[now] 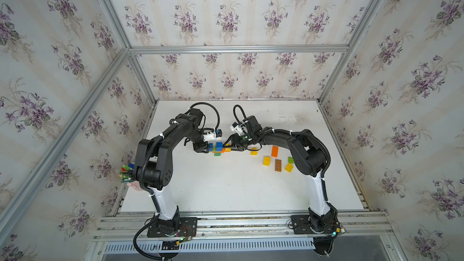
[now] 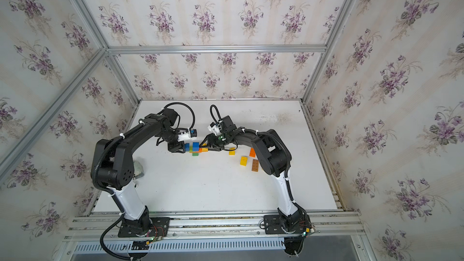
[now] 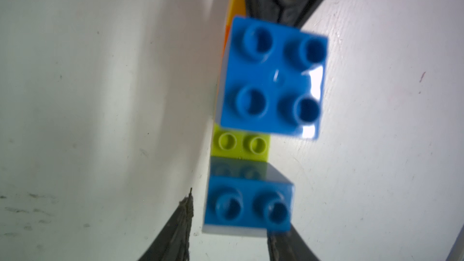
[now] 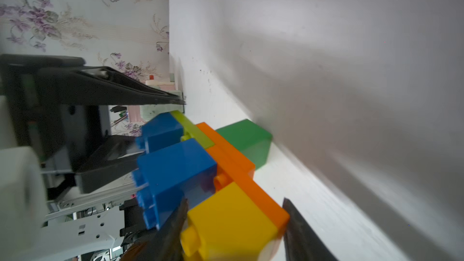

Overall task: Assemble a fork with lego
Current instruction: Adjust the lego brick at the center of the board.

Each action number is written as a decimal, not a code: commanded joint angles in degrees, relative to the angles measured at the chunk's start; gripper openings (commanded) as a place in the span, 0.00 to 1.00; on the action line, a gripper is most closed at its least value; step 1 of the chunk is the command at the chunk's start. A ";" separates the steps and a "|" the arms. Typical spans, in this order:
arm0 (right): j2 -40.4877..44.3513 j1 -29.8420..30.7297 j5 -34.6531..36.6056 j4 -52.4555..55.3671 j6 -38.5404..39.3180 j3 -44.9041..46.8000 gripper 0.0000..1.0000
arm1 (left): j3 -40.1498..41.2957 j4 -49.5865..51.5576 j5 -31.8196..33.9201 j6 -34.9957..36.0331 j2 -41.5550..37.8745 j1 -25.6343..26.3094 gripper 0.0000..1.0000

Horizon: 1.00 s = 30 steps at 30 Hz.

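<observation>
A partly built lego piece lies near the middle of the table, seen in both top views. It has two blue bricks (image 1: 219, 146) (image 2: 195, 146), a lime one (image 3: 242, 146), orange (image 4: 233, 161), yellow (image 4: 233, 224) and a green brick (image 1: 217, 153). My right gripper (image 4: 235, 200) straddles its yellow and orange end. My left gripper (image 3: 229, 217) straddles the nearer blue brick (image 3: 248, 207). Its jaws are open: one finger (image 3: 184, 224) stands off the brick and the other finger (image 3: 278, 246) is against it.
Loose bricks lie right of the build: a small yellow one (image 1: 253, 151), orange (image 1: 275, 151), yellow (image 1: 267, 160), brown (image 1: 278, 165), another yellow (image 1: 289, 167) and green (image 1: 290, 159), close under my right arm. Coloured pens (image 1: 126, 171) stand at the left table edge.
</observation>
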State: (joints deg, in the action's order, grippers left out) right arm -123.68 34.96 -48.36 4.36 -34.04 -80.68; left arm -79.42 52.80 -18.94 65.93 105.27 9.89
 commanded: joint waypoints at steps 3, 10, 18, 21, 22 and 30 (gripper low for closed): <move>0.72 0.19 1.07 1.36 0.56 -0.35 0.56 | -0.04 1.17 0.61 0.03 -0.75 0.17 0.55; 1.76 0.17 1.50 2.03 1.06 -0.95 0.60 | 0.05 0.71 0.26 -0.67 -0.60 0.04 0.59; 2.92 0.02 4.16 3.52 3.77 -0.61 0.64 | 0.58 -0.45 0.44 -1.66 -0.19 -0.04 0.60; 3.00 -0.08 5.04 4.54 4.74 -0.44 0.65 | 1.22 -0.99 0.89 -1.68 -0.24 0.00 0.61; 3.13 -0.09 5.28 4.69 4.88 -0.27 0.65 | 1.49 -1.27 0.93 -1.77 -0.33 -0.05 0.62; 7.27 -0.40 7.49 2.09 9.71 2.91 0.68 | 1.40 -1.86 1.03 -3.21 -0.59 -0.72 0.65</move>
State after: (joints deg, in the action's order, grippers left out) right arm -118.43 34.81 -42.04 8.67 -27.79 -78.54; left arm -77.62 51.29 -17.93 63.53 104.81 9.52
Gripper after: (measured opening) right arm 0.674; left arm 0.652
